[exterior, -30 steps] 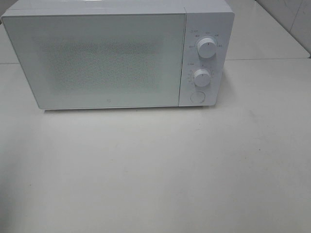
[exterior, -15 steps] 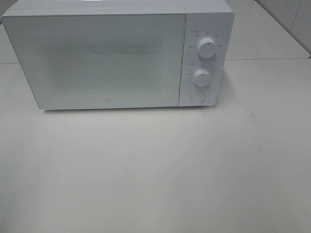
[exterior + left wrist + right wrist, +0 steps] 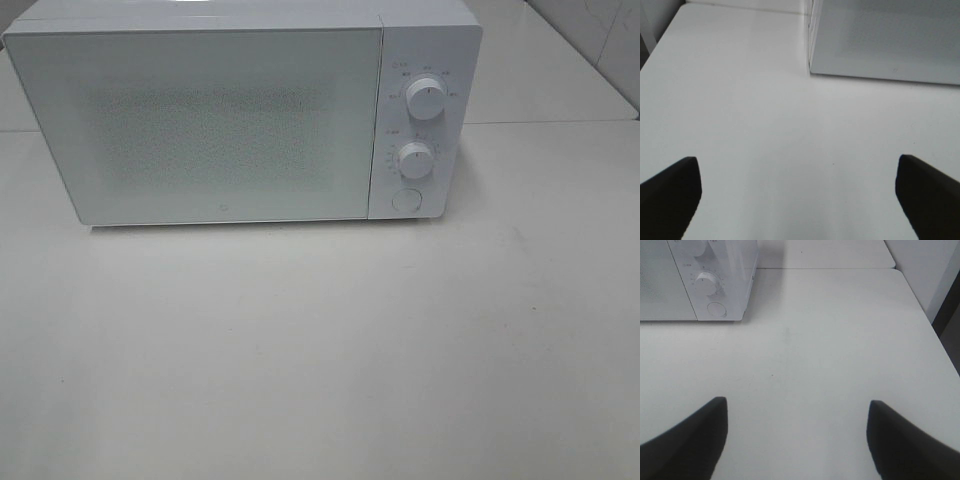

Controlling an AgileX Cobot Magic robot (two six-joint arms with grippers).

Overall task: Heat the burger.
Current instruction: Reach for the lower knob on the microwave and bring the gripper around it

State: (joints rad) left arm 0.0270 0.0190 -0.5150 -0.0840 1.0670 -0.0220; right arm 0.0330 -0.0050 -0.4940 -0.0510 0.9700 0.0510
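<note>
The burger is out of view. A white microwave stands at the back of the table with its door shut; two dials and a round button sit on its right panel. My left gripper is open over bare table, in front of the microwave's left corner. My right gripper is open too, over bare table to the right of the microwave. Neither gripper shows in the exterior high view, and nothing lies between their fingers.
The white table spreads out in front of the microwave. Its right edge shows in the right wrist view, with a dark gap beyond. A seam in the tabletop runs behind the microwave.
</note>
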